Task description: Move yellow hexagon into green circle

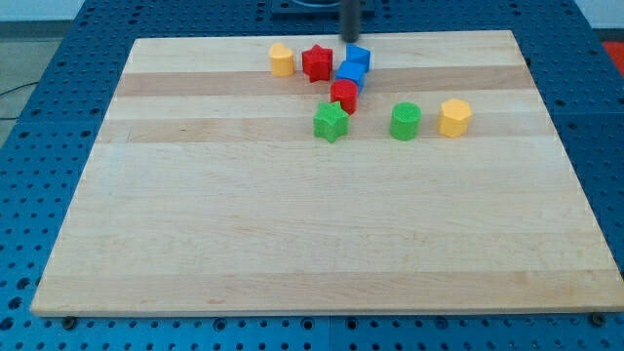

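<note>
The yellow hexagon sits on the wooden board right of centre, near the view's top. The green circle stands just to its left, with a small gap between them. My tip is at the board's top edge, just above a blue triangle, well up and to the left of the green circle and the yellow hexagon. The rod is blurred.
A second blue block, a red block and a green star run down from the blue triangle. A red star and a yellow block lie to the left. The board rests on a blue perforated table.
</note>
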Tool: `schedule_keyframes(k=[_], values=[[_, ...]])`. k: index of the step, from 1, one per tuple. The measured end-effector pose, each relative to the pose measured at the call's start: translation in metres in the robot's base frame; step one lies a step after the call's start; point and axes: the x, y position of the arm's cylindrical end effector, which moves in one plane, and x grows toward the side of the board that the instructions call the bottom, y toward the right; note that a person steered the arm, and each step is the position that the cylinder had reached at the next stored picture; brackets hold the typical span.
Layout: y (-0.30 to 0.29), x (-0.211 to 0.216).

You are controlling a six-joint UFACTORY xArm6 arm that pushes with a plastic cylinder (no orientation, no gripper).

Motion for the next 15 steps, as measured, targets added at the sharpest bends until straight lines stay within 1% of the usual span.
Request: schedule_keyframes(k=[1, 2, 3, 4, 6, 7, 8, 9, 10, 11, 12, 13, 14, 15], values=[[0.062, 0.009], [0.108, 0.048], [0.118, 0.054], [0.092, 0.101], [0.082, 0.144], [0.088, 0.173], [0.123, 0.164], [0.170, 0.189], [0.146, 0.236], [0.100, 0.263], [0.090, 0.255], [0.090, 0.232], [0.096, 0.225], [0.118, 0.220]])
